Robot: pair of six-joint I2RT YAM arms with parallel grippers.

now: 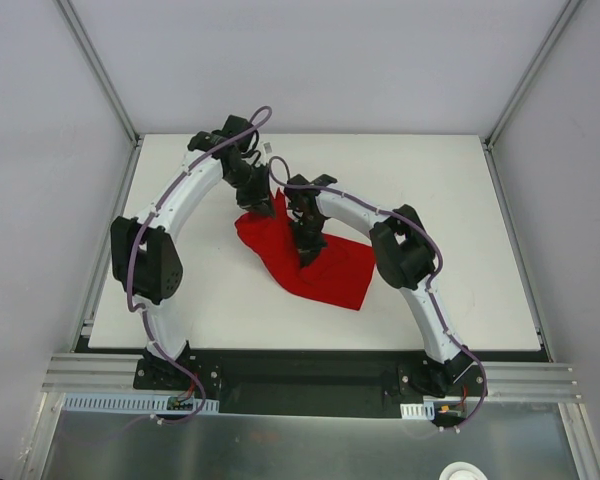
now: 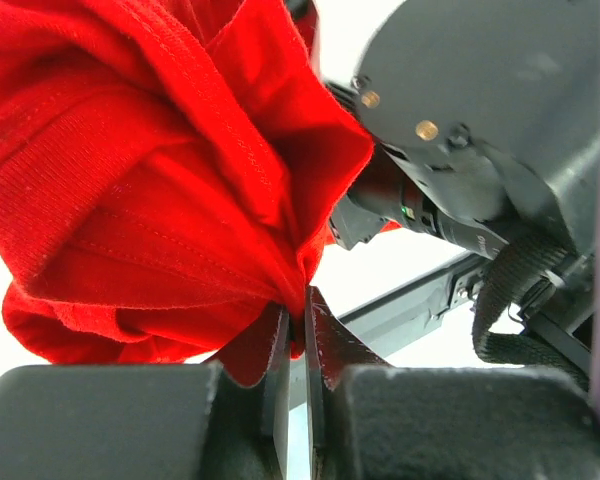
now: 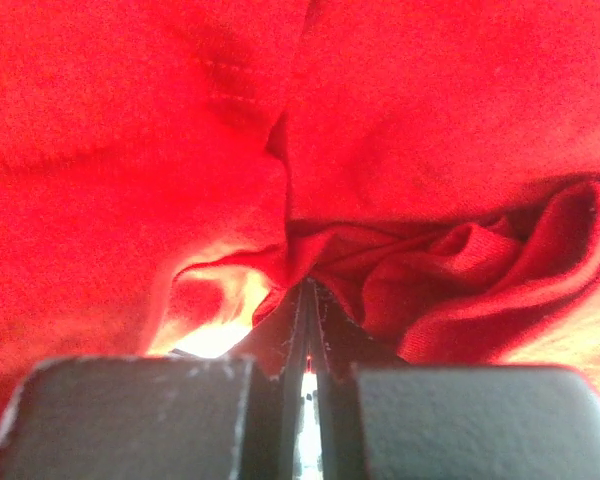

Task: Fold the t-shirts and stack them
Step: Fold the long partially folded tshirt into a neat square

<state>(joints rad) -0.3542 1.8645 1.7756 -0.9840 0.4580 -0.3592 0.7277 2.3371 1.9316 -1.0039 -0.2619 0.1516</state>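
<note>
One white flat table (image 1: pixel 430 180) carries the plain bright red soft fabric t-shirt (image 1: pixel 330 275), crumpled mid-table, long axis far-left to near-right. Left pincer (image 2: pixel 302 330) is clamped on its raised far corner (bunched cloth); right pincer (image 3: pixel 307 300), closed on a fold, sits nearer the middle.

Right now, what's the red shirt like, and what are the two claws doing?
Shirt: crumpled, not folded, mostly lying on the table, one edge pulled up.
Left gripper: shut on the shirt's raised edge.
Right gripper: shut on a fold of the shirt.
</note>
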